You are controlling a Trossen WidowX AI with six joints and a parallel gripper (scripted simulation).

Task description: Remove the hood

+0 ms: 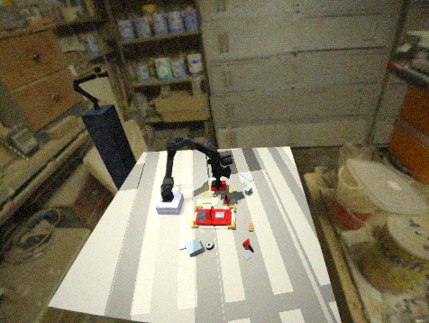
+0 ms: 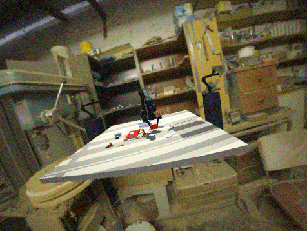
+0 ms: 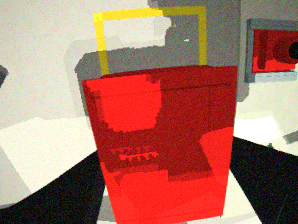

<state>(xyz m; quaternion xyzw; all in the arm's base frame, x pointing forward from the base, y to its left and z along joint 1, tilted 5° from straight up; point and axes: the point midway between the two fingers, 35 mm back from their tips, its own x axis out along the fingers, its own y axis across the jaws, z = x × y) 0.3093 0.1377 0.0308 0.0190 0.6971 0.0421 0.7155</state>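
- The gripper (image 1: 219, 184) is clamped on the red hood (image 3: 162, 145), its fingers held wide by the part.
- In the wrist view the hood fills the middle of the picture, a flat red piece wider at the far end, with the dark fingers at either side below it.
- The yellow marked area (image 3: 150, 38) shows as a square outline just beyond the hood's far edge; whether the hood touches the table cannot be told.
- From the top view the hood (image 1: 218, 184) hangs under the gripper at the marked area (image 1: 219, 193), just behind the toy car (image 1: 215, 216).
- The toy car is a flat red body with orange corners, lying on the striped table (image 1: 135, 271).
- Small loose parts lie near the car: a grey block (image 1: 195, 246), a black wheel (image 1: 209, 245), a red cone-shaped piece (image 1: 246, 244).
- The arm rises from a pale base (image 1: 169, 205) left of the car.
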